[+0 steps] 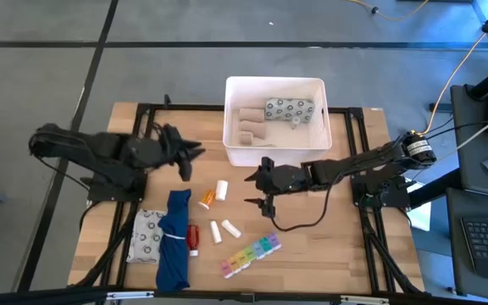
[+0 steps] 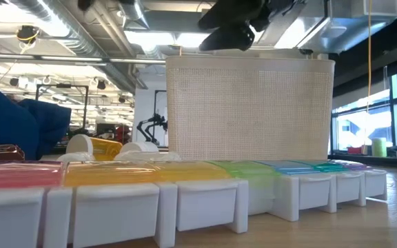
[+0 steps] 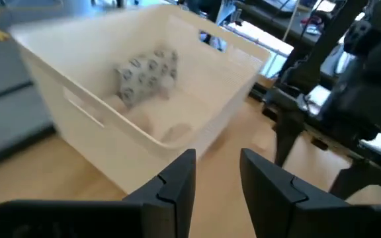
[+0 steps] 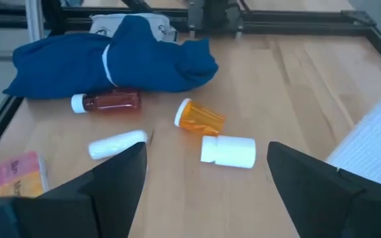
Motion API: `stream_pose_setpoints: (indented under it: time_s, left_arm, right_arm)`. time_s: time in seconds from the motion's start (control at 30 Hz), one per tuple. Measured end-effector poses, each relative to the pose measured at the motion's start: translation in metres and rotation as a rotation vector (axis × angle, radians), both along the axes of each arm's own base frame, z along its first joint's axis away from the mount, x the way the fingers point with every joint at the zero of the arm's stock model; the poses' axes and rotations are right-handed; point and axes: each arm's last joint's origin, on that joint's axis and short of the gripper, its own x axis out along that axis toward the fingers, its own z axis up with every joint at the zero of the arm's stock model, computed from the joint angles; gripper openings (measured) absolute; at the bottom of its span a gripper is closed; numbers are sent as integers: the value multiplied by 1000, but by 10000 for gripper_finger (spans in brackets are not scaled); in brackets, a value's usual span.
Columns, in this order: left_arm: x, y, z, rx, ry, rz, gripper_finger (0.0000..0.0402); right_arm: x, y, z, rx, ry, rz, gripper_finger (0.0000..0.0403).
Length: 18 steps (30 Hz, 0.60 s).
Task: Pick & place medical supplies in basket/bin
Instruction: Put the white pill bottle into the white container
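Hovering over the tabletop (image 1: 337, 246) just in front of the white bin (image 1: 274, 120), the right hand (image 1: 263, 188) has its fingers spread wide and grips nothing. Below and just beyond it lie the white pill bottle (image 4: 228, 151), the orange pill bottle (image 4: 200, 118), the red tube (image 4: 108, 102) and a white gauze roll (image 4: 116, 144), all beside the blue cloth bundle (image 4: 111, 63). The rainbow pill organizer (image 1: 251, 254) lies nearer the tabletop's front edge. The left hand (image 1: 186, 158) hangs by the bin's left corner, fingers narrowly parted and empty. A grey-patterned packet (image 1: 290, 109) and gauze rolls (image 1: 250, 124) lie inside the bin.
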Motion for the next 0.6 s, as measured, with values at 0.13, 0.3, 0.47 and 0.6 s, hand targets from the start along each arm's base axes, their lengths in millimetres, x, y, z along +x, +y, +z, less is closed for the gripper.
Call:
stream_pose_setpoints:
  time_s: [0.13, 0.3, 0.47, 0.6]
  left_arm:
    - [20, -13, -45, -38, -48, -43, 111]
    - [27, -26, -85, -33, 48, -83, 111]
    - [34, -38, -105, -84, 142, -174, 111]
    - [40, -44, -116, -94, 196, -218, 111]
  right_arm:
    - [1, -4, 0, 41, 0, -37, 314]
    - [1, -4, 0, 50, 2, -42, 314]
    - [1, -4, 0, 73, 1, -51, 314]
    - [3, -2, -4, 75, 8, -37, 314]
